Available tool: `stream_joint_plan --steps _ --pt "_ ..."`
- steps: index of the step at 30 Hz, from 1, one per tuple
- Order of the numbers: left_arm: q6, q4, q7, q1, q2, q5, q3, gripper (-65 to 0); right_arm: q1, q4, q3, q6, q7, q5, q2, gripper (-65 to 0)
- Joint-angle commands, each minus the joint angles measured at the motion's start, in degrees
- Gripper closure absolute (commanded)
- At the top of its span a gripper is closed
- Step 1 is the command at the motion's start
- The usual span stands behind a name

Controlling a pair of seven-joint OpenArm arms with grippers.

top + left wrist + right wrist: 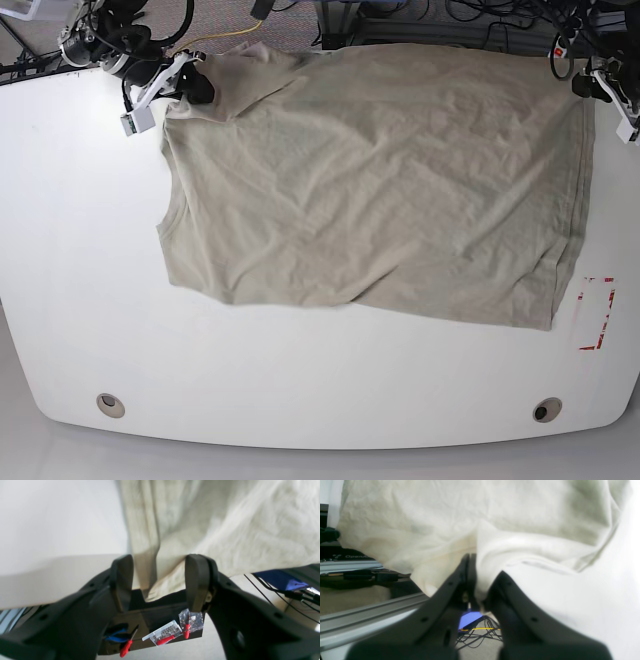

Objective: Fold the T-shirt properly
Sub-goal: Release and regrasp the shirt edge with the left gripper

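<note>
- I see one white surface (300,390), the biggest thing in the base view, with two round holes (110,405) near its front edge and one red-marked rectangle (596,313) near the edge on the view's right.
- One T-shirt (380,180), beige and wrinkled, lies spread over the far half of the surface, its far edge at the back rim; the sleeve corner on the view's left is bunched up at the right tool.
- The right tool (475,580) is fully closed with a fold of the shirt pinched between its jaws. My right wrist view shows the cloth running up out of the grip; the base view shows only the arm's end at the shirt's back left corner.
- The left tool (160,580) stands partly open, its two fingers (197,580) apart with a hanging fold of shirt between them. I cannot tell whether they actually press the cloth.
- Only the left wrist view shows a dark tray (160,627) below the surface's edge. In it I count three red-handled small tools (126,648), one clear plastic box (165,631) and one clear bag (193,620).
- The right wrist view shows an aluminium rail (370,615) and loose cables (480,632) on the floor.
</note>
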Motion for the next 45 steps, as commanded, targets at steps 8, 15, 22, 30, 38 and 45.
stream_joint_plan --steps 8,15,22,30,38,45 --pt "-0.06 0.72 0.79 0.66 -0.12 0.38 -0.31 -31.2 -0.07 1.05 0.39 0.32 0.82 1.26 0.38 0.0" --pt "-0.06 0.72 0.88 0.75 -0.03 0.29 4.61 -30.8 -0.07 1.05 0.39 0.32 0.82 1.26 0.38 0.0" --pt "-0.06 0.72 0.88 2.24 1.29 0.29 4.70 -29.6 -0.07 1.05 0.48 0.32 0.82 1.26 0.38 0.0" --pt "-0.06 0.72 0.88 1.89 2.34 0.73 4.44 -5.1 -0.07 1.05 0.39 0.32 0.82 1.26 0.29 0.0" --pt "-0.06 1.24 0.88 1.89 2.08 0.38 2.68 -4.9 0.11 1.05 0.66 0.32 0.82 1.18 0.29 0.0" --pt "-0.06 10.56 0.88 1.10 2.96 0.64 -1.63 -4.7 0.37 1.40 0.75 0.32 0.82 1.09 0.29 0.0"
